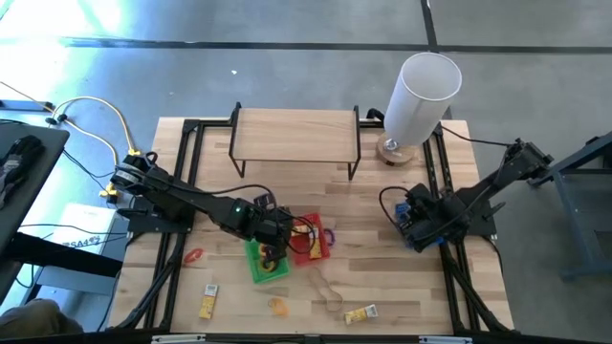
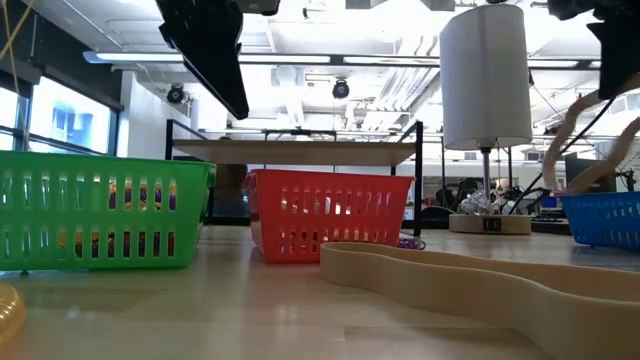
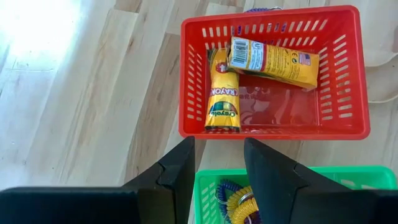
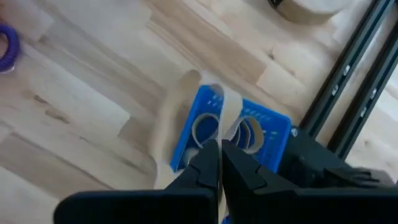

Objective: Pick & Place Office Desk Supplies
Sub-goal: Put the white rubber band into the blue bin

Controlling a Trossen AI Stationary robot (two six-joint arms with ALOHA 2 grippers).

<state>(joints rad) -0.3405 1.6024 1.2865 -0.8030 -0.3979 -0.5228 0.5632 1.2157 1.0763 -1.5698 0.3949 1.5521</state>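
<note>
My left gripper (image 3: pixel 219 144) hangs open over the green basket (image 3: pixel 348 179), which holds coiled purple and yellow rings (image 3: pixel 239 200). Beside it stands the red basket (image 3: pixel 186 93) with two yellow crayon packets (image 3: pixel 272 61). At the table's right side, my right gripper (image 4: pixel 220 146) is shut on a tan rubber band (image 4: pixel 229 104) above the blue basket (image 4: pixel 268 134), where more bands lie. Loose on the table are an orange ring (image 1: pixel 194 256), a purple ring (image 1: pixel 331 234), another tan band (image 1: pixel 330 291) and yellow packets (image 1: pixel 360 313). My right gripper pinches one strip of the tan rubber band (image 4: pixel 225 127) between its two fingertips from above, pointing steeply down. The loop hangs slack below the fingers, draped over the blue basket's rim, with its far bend (image 4: pixel 188 79) outside the basket.
A low wooden shelf (image 1: pixel 296 134) stands at the far middle. The tall white cylinder (image 1: pixel 421 91) rises at the far right. Black frame rails (image 1: pixel 445 182) run along both table sides. Another yellow packet (image 1: pixel 208 301) and a yellow ring (image 1: pixel 278 306) lie near the front edge.
</note>
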